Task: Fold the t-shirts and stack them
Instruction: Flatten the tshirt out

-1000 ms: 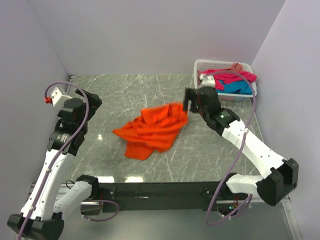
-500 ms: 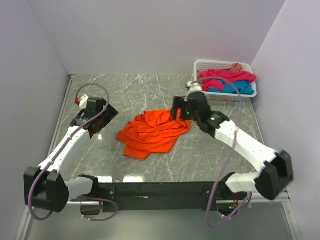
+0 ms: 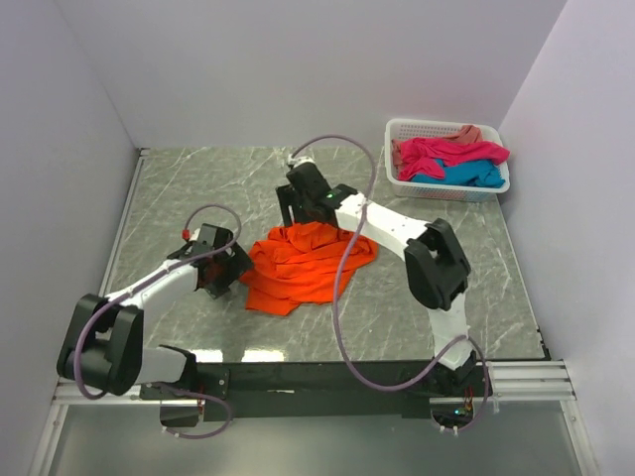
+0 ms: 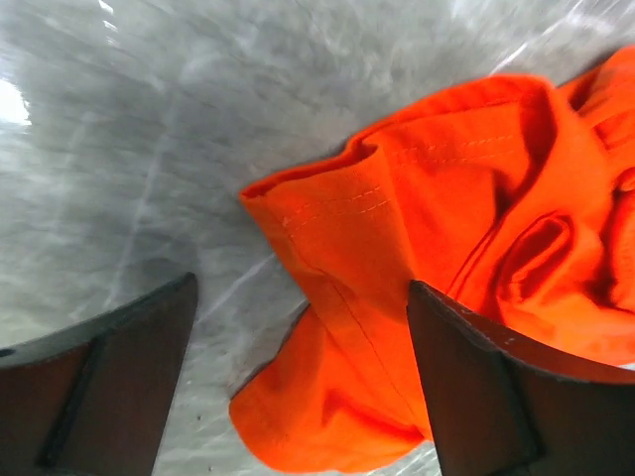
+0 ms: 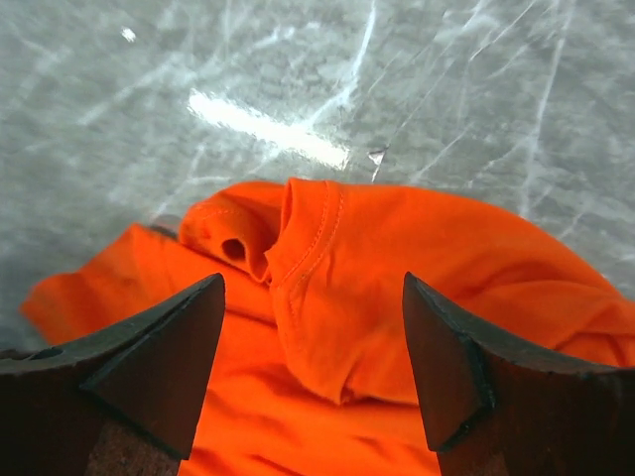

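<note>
Orange cloth sits in front of both sets of fingers. The orange t-shirt (image 3: 303,263) lies crumpled in a heap on the grey marbled worktop (image 3: 198,183), neither spread nor folded. Your left fingers (image 3: 226,266) stand wide apart and hold nothing. In the left wrist view a stitched edge (image 4: 337,203) lies just ahead of them, between the tips. Your right fingers (image 3: 292,208) are also wide and empty, with a stitched fold (image 5: 310,238) lying between them.

The main risk is pinching more than one layer. The cloth ahead of each pair of fingers is doubled and rolled over itself. Closing here likely catches several thicknesses, and the shirt then lifts as a lump instead of opening out.

A second risk is mismatched grips. I cannot tell whether either stitched edge is a hem, a sleeve or the neckline. If the two grips land on parts that do not match, pulling apart twists the shirt rather than flattening it.

If you come down too shallow, the fingers slip off the soft cloth. If you come down too deep, the tips scrape the hard worktop. The worktop looks smooth, so a one-sided tug probably drags the whole heap along.

The magenta t-shirt (image 3: 451,151), turquoise t-shirt (image 3: 468,177) and salmon t-shirt (image 3: 472,132) lie in the white basket (image 3: 402,127), well away from both sets of fingers.
</note>
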`<action>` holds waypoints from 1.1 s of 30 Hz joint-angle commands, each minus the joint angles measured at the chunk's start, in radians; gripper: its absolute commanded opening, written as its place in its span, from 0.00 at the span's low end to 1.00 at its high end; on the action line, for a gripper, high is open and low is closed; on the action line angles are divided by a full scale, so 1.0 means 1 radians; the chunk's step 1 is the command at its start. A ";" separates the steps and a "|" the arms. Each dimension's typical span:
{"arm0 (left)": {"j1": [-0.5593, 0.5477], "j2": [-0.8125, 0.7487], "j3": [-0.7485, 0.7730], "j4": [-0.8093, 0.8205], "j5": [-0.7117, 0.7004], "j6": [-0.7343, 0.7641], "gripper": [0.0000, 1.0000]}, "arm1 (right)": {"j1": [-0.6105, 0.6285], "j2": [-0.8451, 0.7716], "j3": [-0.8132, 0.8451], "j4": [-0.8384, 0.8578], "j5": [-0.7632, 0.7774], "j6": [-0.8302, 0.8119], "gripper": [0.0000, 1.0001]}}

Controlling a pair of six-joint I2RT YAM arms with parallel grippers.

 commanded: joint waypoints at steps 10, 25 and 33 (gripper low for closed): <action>-0.039 0.170 0.083 0.096 -0.025 -0.014 0.68 | 0.020 0.208 0.166 -0.057 -0.008 -0.096 0.73; -0.046 0.055 0.238 -0.010 -0.226 0.000 0.01 | 0.019 0.038 0.052 0.012 0.239 -0.036 0.00; -0.056 -0.141 0.385 -0.128 -0.387 0.016 0.01 | 0.016 -0.351 -0.116 0.018 0.478 -0.024 0.00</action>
